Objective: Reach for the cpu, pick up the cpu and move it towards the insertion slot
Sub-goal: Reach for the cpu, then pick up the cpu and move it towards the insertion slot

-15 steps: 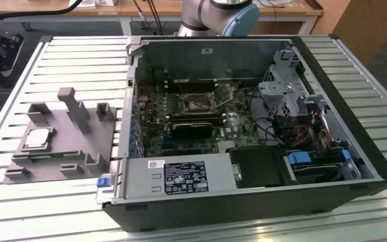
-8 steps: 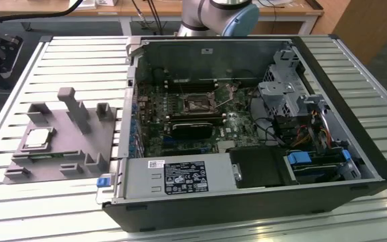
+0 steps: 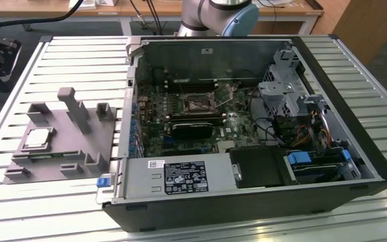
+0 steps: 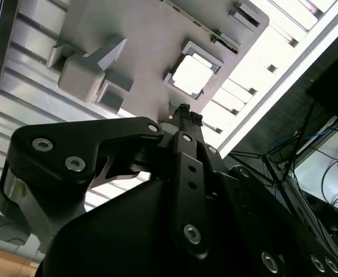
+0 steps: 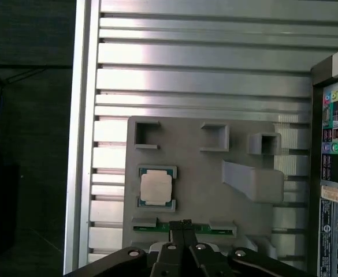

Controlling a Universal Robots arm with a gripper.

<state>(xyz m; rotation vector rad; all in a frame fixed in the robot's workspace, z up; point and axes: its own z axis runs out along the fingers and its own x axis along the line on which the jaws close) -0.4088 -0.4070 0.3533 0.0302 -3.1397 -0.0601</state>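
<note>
The cpu (image 3: 38, 137) lies flat in a square holder on the grey fixture plate (image 3: 66, 151), at the exterior view's left. It shows in both wrist views as a silvery square with a green rim (image 5: 156, 187) (image 4: 190, 76). My gripper (image 5: 182, 224) hovers well above the fixture, beside the cpu and apart from it. Its fingertips (image 4: 183, 109) are pressed together with nothing between them. The insertion slot (image 3: 197, 104) is the metal-framed socket on the motherboard inside the open computer case (image 3: 355, 151).
Grey blocks (image 3: 72, 108) stand upright on the fixture plate. A green strip (image 5: 215, 229) lies along the plate's edge near the fingertips. A long black heatsink (image 3: 192, 129), a power supply (image 3: 180, 179) and a drive cage (image 3: 281, 93) fill the case. A slatted metal table (image 5: 203, 55) carries it all.
</note>
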